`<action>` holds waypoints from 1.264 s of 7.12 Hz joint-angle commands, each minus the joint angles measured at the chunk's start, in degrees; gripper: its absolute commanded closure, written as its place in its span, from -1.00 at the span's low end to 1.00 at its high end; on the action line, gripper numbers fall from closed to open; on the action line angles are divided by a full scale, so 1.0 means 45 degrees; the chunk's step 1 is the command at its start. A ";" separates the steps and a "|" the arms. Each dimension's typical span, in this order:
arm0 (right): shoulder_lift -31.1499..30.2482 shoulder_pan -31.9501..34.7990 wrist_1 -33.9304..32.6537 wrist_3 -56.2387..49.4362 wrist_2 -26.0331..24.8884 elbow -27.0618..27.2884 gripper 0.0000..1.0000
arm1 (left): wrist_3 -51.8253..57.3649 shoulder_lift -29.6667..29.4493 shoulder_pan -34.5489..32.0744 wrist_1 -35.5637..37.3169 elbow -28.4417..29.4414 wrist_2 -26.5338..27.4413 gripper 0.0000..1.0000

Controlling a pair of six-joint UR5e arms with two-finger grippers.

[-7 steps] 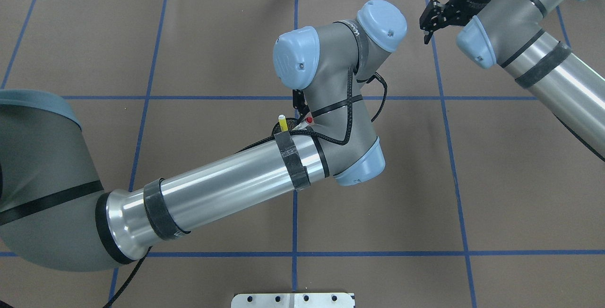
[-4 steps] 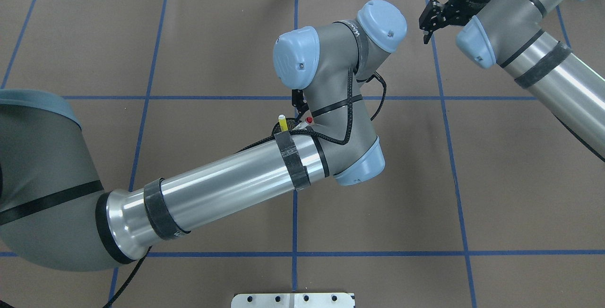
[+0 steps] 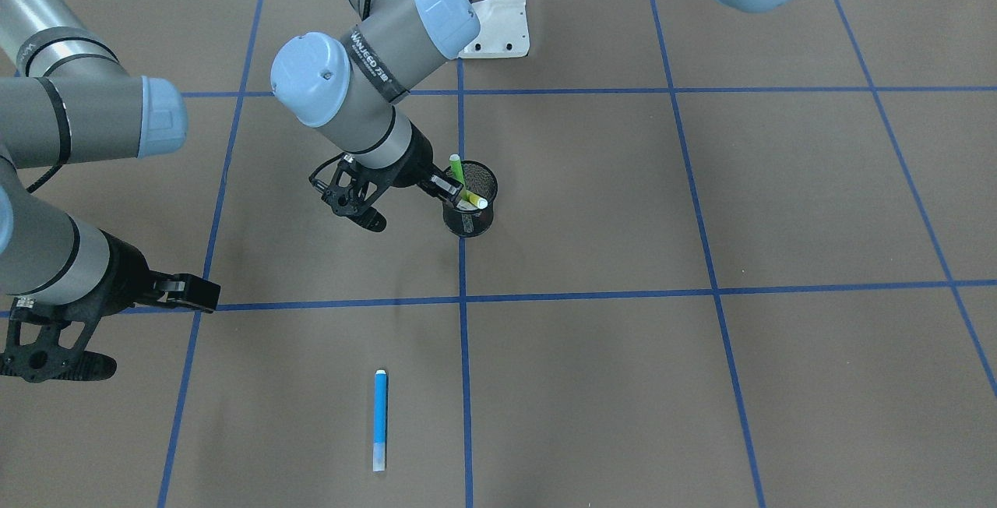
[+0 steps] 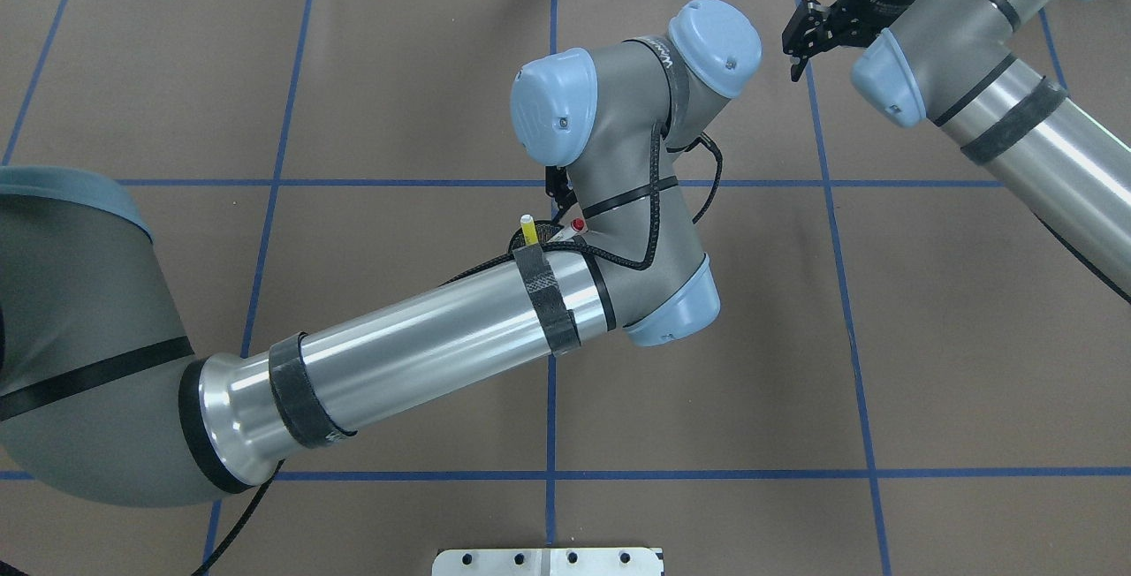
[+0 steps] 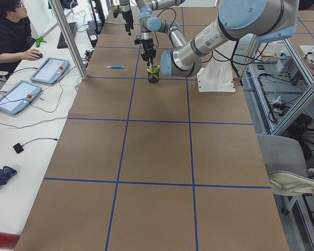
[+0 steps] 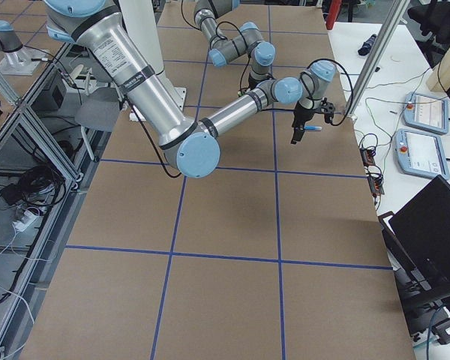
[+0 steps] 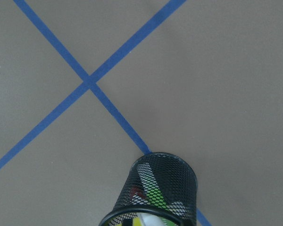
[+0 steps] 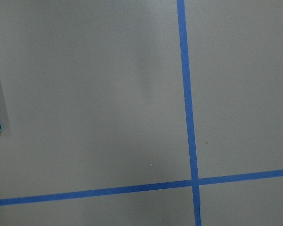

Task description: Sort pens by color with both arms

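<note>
Brown table (image 3: 701, 181) — blue pen (image 3: 380, 420) flat, left claw (image 3: 403, 204) partly open at mesh cup (image 3: 469, 221)

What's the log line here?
left gripper open at mesh cup | right gripper open, empty | blue pen lying on table | green pen, yellow pen in cup

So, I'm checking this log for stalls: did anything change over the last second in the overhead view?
The right pincer didn't move; nothing was grasped or released. The left arm, the mesh cup and the yellow pen and red-ended pen in it stayed put.
</note>
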 commanded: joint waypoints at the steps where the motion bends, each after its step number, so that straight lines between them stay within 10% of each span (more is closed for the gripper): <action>1: 0.0023 0.0000 0.0000 0.0016 -0.0001 0.0004 -0.99 | -0.0012 0.0034 0.0000 -0.0023 0.0000 0.0091 0.11; 5: 0.0004 -0.0039 0.0020 0.0016 -0.0020 -0.0015 -0.99 | -0.0013 0.0015 -0.0020 -0.0023 -0.0039 0.0285 1.00; 9: 0.0082 -0.0040 0.0020 0.0016 -0.0001 0.0023 -0.99 | -0.0013 0.0015 -0.0214 0.0928 -0.1458 0.0443 1.00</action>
